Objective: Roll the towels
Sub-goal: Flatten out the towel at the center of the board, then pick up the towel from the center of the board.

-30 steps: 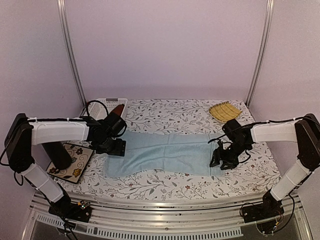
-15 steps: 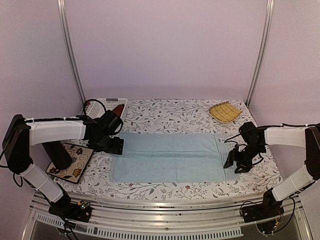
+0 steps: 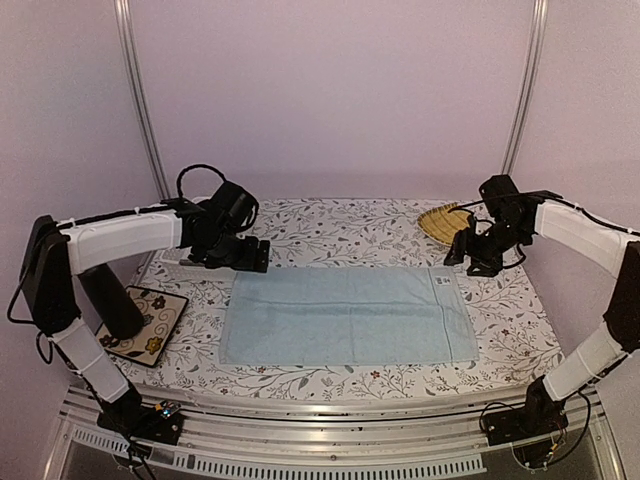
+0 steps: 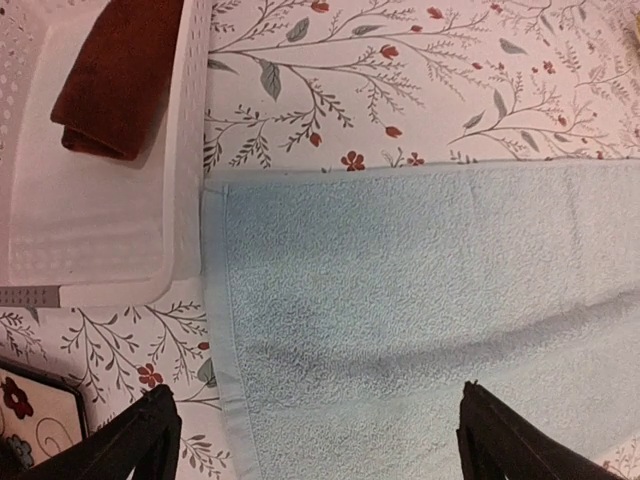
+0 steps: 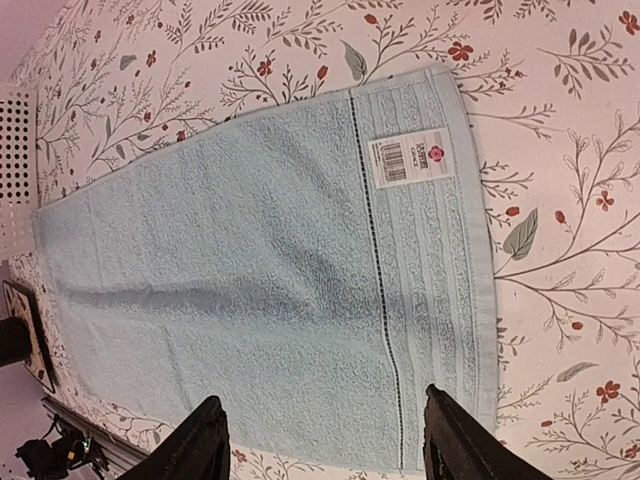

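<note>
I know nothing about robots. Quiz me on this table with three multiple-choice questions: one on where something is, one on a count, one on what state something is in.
1. Where does the dark red towel lie?
A. in the white basket
B. draped over an arm
C. in a gripper

2. How many towels are in view?
A. one
B. two
C. three

3. The light blue towel is:
A. rolled up
B. folded in half
C. spread flat

Answers:
1 A: the left wrist view shows it inside the basket.
2 B: only the red and the blue one appear.
3 C: all four of its edges lie open on the table.
</note>
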Action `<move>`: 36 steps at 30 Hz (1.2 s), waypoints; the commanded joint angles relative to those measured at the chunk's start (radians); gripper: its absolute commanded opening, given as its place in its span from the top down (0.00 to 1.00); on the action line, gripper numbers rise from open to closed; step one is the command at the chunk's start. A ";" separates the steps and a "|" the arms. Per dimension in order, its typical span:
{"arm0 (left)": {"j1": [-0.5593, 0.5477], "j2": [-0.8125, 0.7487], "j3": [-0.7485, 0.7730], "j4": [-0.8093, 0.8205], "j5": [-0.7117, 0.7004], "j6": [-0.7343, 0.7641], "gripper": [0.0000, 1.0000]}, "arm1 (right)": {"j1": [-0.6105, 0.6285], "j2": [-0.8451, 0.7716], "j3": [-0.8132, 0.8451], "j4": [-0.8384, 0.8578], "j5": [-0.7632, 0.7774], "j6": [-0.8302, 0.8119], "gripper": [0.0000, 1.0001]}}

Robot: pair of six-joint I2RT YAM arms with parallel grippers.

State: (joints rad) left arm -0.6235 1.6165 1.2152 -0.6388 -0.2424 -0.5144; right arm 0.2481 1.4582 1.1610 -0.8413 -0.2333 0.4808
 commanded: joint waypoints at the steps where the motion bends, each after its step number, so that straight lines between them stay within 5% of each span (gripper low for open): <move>1: 0.030 0.129 0.117 0.013 0.033 0.072 0.03 | -0.004 0.184 0.098 0.032 0.073 -0.060 0.33; 13: 0.097 0.398 0.287 0.017 0.082 0.134 0.03 | -0.028 0.483 0.303 0.118 0.048 -0.125 0.33; 23: 0.178 0.485 0.315 0.092 0.090 0.163 0.03 | -0.030 0.521 0.224 0.178 0.028 -0.135 0.33; 36: 0.224 0.694 0.647 -0.027 0.019 0.142 0.03 | -0.035 0.562 0.248 0.193 0.047 -0.137 0.33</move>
State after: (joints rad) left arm -0.4339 2.2829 1.7966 -0.6140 -0.1871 -0.3653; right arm 0.2214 1.9827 1.3865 -0.6636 -0.1928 0.3504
